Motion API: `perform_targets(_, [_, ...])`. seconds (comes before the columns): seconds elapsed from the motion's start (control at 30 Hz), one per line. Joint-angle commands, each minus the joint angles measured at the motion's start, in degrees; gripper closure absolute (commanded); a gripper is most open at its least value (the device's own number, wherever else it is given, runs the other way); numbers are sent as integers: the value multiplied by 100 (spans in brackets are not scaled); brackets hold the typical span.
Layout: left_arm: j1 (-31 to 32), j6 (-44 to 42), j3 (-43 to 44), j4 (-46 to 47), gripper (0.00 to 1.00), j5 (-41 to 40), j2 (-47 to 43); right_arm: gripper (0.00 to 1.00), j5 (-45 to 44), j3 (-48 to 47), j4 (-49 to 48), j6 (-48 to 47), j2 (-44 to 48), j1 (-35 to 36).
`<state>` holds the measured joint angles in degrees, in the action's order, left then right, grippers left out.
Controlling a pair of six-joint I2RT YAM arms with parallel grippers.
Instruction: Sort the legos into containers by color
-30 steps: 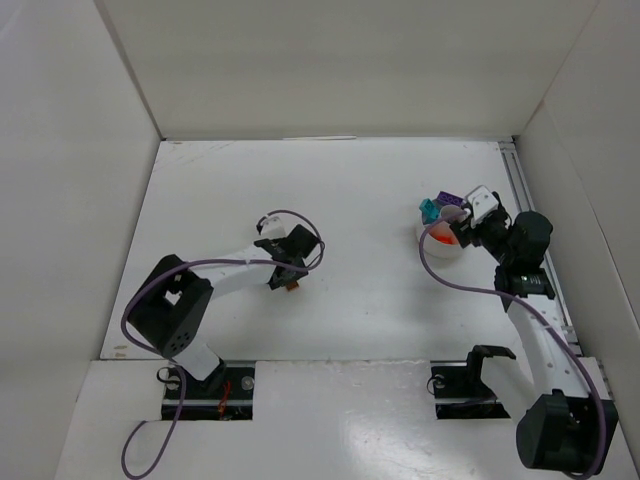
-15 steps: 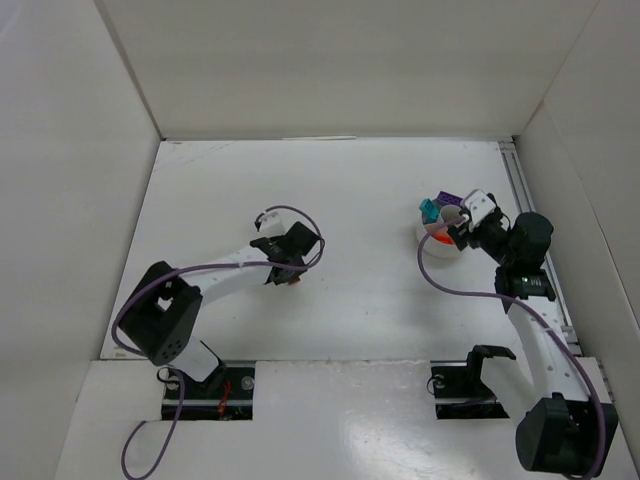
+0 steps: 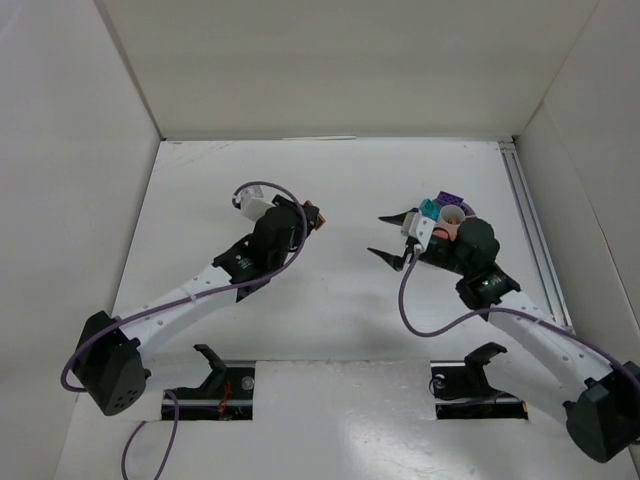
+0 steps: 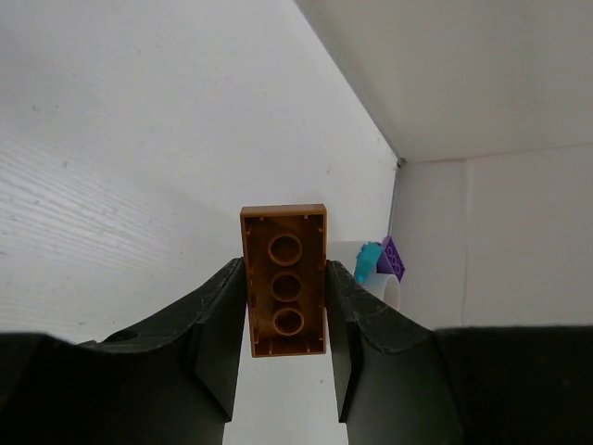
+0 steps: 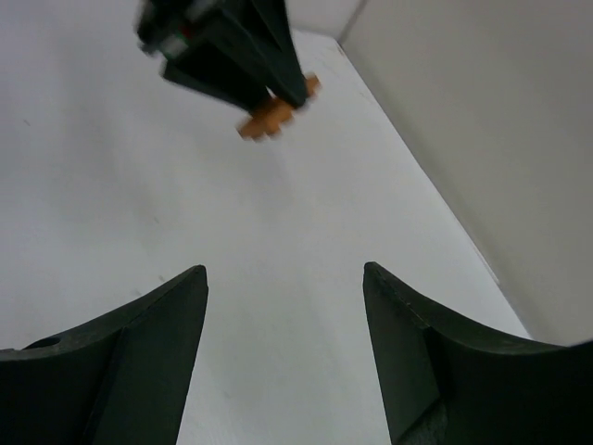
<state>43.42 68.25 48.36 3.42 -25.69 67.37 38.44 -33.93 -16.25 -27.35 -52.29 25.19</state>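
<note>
Left gripper (image 4: 285,267) closed on a brown brick (image 4: 283,295), hollow underside toward the wrist camera, pinched across its long sides and carried clear of the worktop (image 3: 350,300), about mid-table and well short of the white bowl (image 3: 453,213). Right gripper (image 3: 392,237) spread wide, nothing between its fingers, aimed at the left gripper. Risks, as judged: the two grippers face each other across a modest gap, so any advance by either without the other yielding could end in a knock, jarring the brick loose. Contact on the smooth brick walls is narrow; a twist or a quick swing may let it pivot and drop. Several containers show, bunched together, with a teal brick (image 3: 430,208) and a purple brick (image 3: 450,199) at their far edge, so releasing the brown one there could mix colours. Hard to read: the right arm covers part of the containers from above. A pinkish-orange one shows beside the white bowl. Cannot tell whether teal and purple sit in a container, on its rim or just behind it.
</note>
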Motion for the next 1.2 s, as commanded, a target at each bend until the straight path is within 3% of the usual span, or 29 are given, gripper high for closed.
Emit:
perform_targets(0.0, [227, 532, -247, 938, 82, -408, -84, 27, -1141, -279, -1448, 1045, -306, 817])
perform_targets(0.17, [483, 611, -300, 1231, 84, -787, -137, 33, -1988, -850, -1539, 1783, -938, 1356])
perform_targets(0.4, [703, 496, -687, 1706, 84, -1297, -488, 37, -1980, -1150, -1855, 2778, -1590, 1410])
perform_targets(1.07, [861, 233, -1373, 2883, 84, -1315, -840, 38, -1541, -1986, -1794, 2902, -2689, 1700])
perform_targets(1.17, [913, 23, -1373, 3058, 84, -1315, -840, 45, -1366, -2038, -1794, 2902, -2760, 1700])
